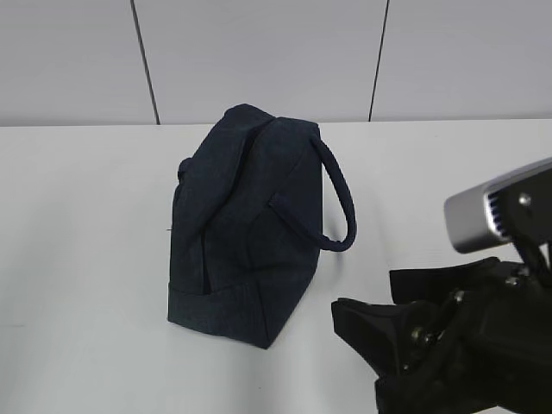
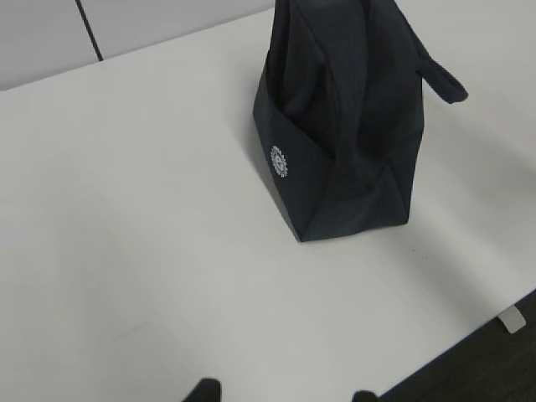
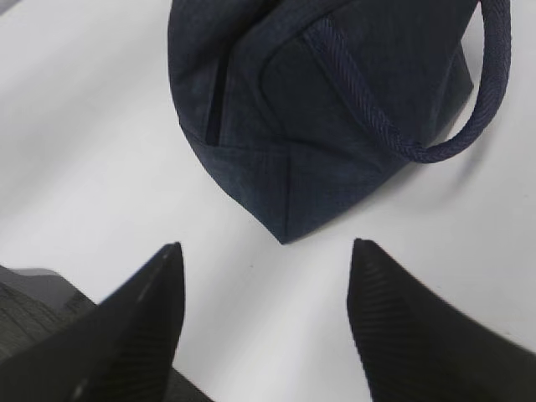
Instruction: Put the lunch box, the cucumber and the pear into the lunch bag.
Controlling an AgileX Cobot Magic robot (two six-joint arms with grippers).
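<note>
The dark navy lunch bag (image 1: 246, 224) stands on the white table with its top drawn together, so no foil lining shows. It also shows in the left wrist view (image 2: 352, 126) and the right wrist view (image 3: 318, 92). One loop handle (image 1: 345, 198) hangs out to its right. My right gripper (image 1: 364, 291) is open and empty at the lower right, its jaws spread just in front of the bag's near corner (image 3: 264, 247). My left gripper (image 2: 285, 389) is open and empty, well back from the bag, with only its fingertips in view. The lunch box, cucumber and pear are out of view.
The white table (image 1: 78, 259) runs to a grey panelled wall (image 1: 259, 52) behind. In the left wrist view the table's edge and dark floor (image 2: 502, 368) show at the lower right. A small white logo (image 2: 278, 161) marks one end of the bag.
</note>
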